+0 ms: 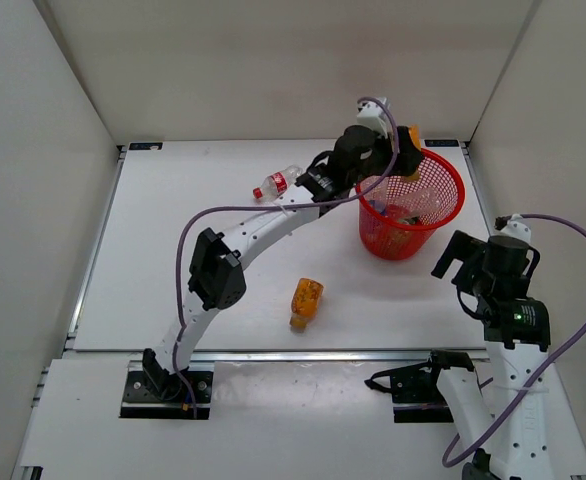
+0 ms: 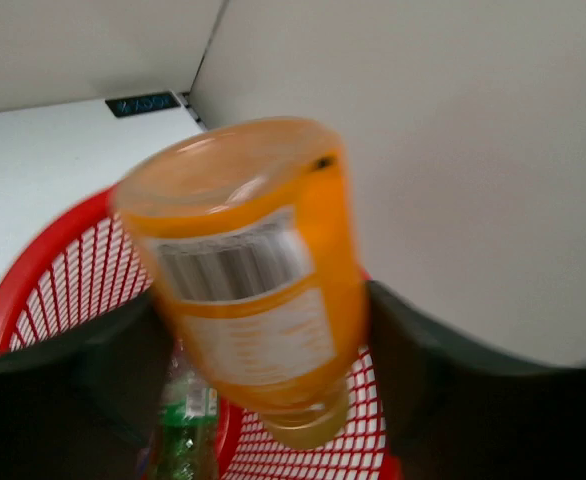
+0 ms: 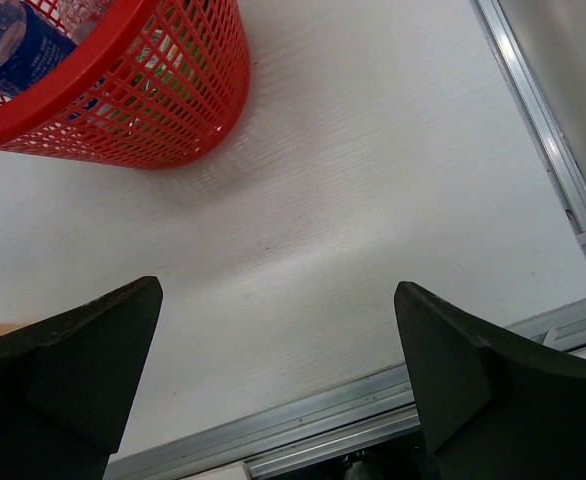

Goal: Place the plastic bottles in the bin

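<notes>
Left gripper [image 2: 263, 360] releases orange plastic bottle [image 2: 248, 280] above round red mesh bin [image 1: 460, 190]; right gripper [image 3: 278, 380] wide, empty, parked beside bin; second orange bottle [image 1: 306, 300], red-labelled clear bottle [image 1: 276, 183] wait on white table [image 1: 173, 250]

White left arm [image 1: 263, 228] and white right arm [image 1: 518, 400], chunky black joints [image 1: 216, 270], purple cables [image 1: 180, 270] looping off both, matte black fingers [image 3: 73, 370], green LED [image 1: 516, 317] on the right one.
</notes>
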`<action>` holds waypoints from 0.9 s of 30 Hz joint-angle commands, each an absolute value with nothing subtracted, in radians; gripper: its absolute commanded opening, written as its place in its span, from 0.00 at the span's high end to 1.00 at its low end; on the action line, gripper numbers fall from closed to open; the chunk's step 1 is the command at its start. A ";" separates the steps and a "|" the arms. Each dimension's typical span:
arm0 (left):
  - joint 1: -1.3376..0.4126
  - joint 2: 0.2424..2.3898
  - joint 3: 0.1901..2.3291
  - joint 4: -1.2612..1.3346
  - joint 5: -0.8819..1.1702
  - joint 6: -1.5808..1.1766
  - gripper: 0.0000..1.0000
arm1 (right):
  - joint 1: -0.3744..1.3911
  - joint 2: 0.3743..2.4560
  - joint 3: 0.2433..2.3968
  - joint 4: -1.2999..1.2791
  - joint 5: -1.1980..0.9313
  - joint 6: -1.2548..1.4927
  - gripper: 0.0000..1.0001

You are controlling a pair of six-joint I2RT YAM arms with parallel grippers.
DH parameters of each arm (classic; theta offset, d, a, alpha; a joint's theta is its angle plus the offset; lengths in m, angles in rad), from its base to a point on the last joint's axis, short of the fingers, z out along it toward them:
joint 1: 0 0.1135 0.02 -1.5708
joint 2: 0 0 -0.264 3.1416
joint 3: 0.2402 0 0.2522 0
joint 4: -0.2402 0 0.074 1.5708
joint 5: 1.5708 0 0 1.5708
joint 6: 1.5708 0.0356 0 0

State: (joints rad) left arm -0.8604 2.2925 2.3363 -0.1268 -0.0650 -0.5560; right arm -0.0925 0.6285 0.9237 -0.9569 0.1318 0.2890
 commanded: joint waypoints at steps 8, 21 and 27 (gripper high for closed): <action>-0.905 2.071 2.229 -0.222 -0.063 -0.433 0.01 | -0.072 0.675 0.988 -0.919 0.068 0.218 0.00; -0.756 1.358 1.320 -0.493 -0.363 -0.520 0.02 | 0.735 0.935 1.155 -0.865 0.352 0.392 0.00; -0.548 0.986 1.015 -0.716 -0.351 -0.612 0.01 | 0.955 1.228 1.212 -0.760 0.305 0.446 0.01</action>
